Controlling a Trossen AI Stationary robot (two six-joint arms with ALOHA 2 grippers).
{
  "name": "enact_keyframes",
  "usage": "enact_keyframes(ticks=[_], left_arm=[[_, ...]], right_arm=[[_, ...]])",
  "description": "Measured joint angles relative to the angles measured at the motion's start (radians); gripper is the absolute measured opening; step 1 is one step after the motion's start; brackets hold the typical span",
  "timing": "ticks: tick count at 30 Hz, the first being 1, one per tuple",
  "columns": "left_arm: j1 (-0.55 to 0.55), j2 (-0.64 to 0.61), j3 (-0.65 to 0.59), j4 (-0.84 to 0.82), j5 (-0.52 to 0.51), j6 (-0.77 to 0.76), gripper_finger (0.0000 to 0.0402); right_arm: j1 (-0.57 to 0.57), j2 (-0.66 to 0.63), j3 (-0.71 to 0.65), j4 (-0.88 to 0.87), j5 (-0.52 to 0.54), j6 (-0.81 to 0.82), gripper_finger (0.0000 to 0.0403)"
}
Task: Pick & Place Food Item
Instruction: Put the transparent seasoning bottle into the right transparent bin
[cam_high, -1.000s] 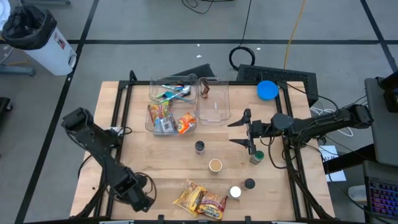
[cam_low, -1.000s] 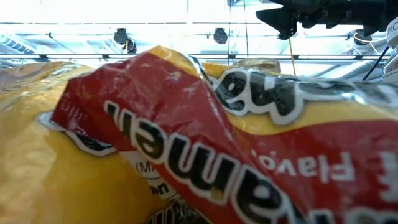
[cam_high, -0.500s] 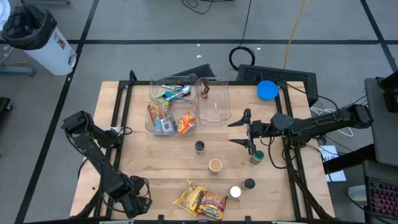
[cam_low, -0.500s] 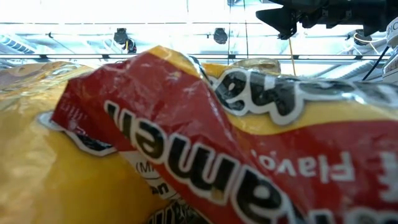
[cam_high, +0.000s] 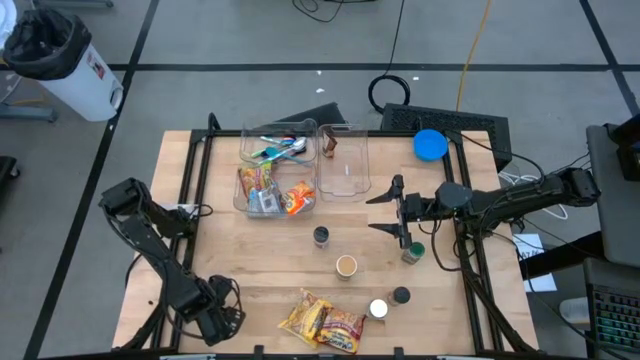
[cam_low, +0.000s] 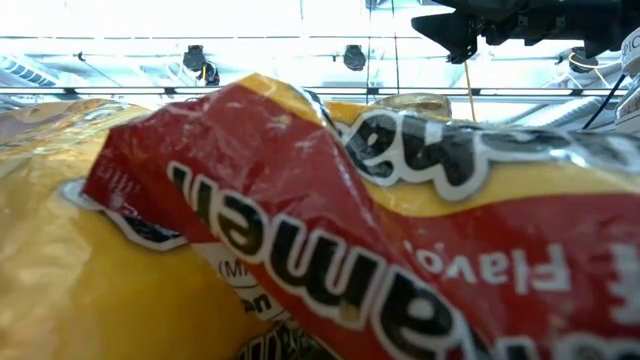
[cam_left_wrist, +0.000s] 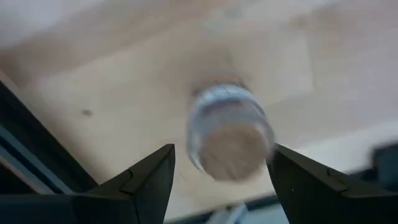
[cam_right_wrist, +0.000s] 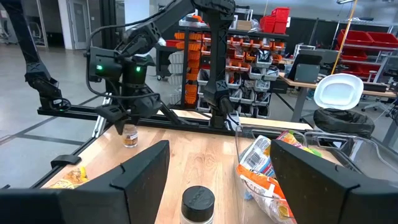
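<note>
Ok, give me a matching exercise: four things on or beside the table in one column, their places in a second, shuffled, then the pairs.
Things:
1. blue lid
2. yellow snack bags
3. spoons
4. white bin

Places:
A. near edge of the table, middle
B. on the floor past the table's far left corner
C. in the far compartment of the clear tray
D. on the table top near the far right corner

Pairs: 1-D, 2-A, 3-C, 4-B
</note>
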Motion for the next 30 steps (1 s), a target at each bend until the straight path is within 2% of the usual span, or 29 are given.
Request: enact_keyframes(ticks=[11,14,21,26,30], left_arm=[[0.0,0.0,-0.034,0.007,-0.169,0.117,0.0257],[0.0,0.0,-0.034,0.008,-0.161,0.121,0.0257],[0.0,0.0,-0.034,0.011,0.022,0.133,0.0257],[0.0,0.0,-0.034,0.015,-0.02,0.138,0.0251],[0.002,-0.001,-0.034,0.044,-0.05,0.159,0.0203]], right_arm=[[0.0,0.0,0.0,0.0,0.0,0.0,0.027],[0.0,0.0,0.0,0.0,0.0,0.0,0.027],[0.0,0.0,0.0,0.0,0.0,0.0,0.027],[0.0,0.0,0.0,0.0,0.0,0.0,0.027],[0.0,0.0,0.0,0.0,0.0,0.0,0.027]])
